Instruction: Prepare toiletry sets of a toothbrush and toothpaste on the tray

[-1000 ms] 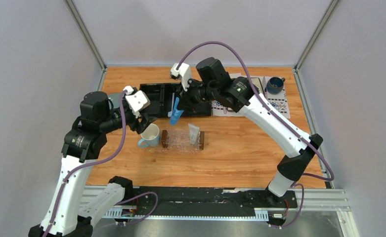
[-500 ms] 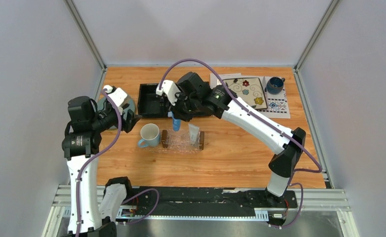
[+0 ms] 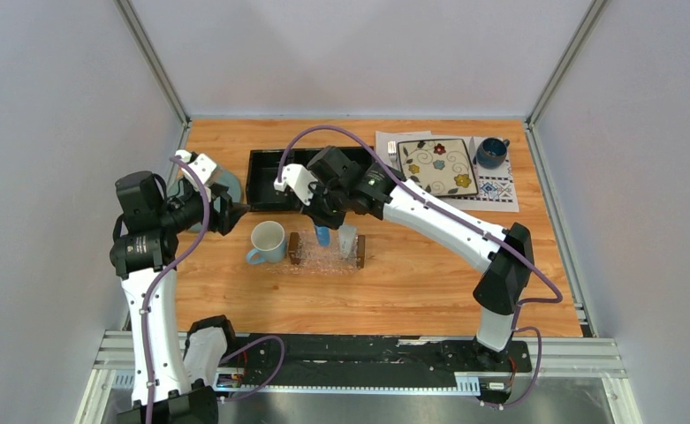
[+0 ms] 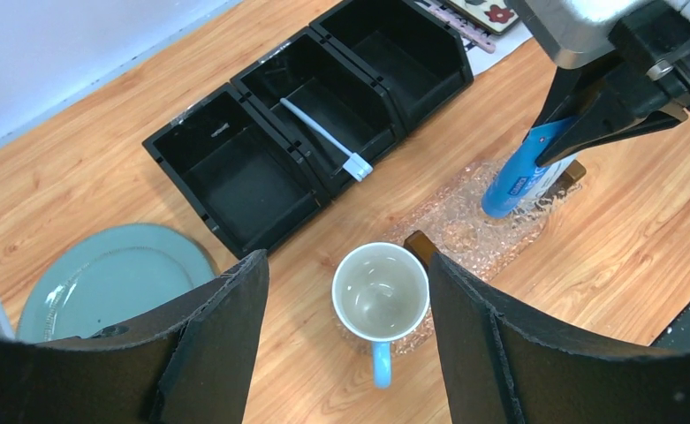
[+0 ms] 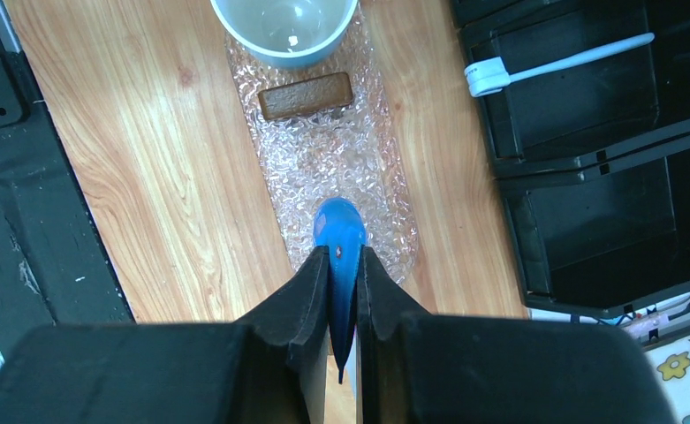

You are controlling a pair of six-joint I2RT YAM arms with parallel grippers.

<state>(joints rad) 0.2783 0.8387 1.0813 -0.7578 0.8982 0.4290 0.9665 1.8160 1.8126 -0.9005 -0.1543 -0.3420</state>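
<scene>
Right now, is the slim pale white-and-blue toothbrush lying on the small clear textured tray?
No, the toothbrush lies in the middle compartment of the black three-compartment organizer, apart from the tray.

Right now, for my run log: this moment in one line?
right gripper shut on toothpaste tube over tray | left gripper open | toothbrush in organizer

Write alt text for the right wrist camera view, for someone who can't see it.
The right gripper, shut on a blue toothpaste tube, holds it end-down over the clear textured tray. A blue mug sits past the tray's wooden bar, and the toothbrush lies in a compartment of the black organizer.
</scene>
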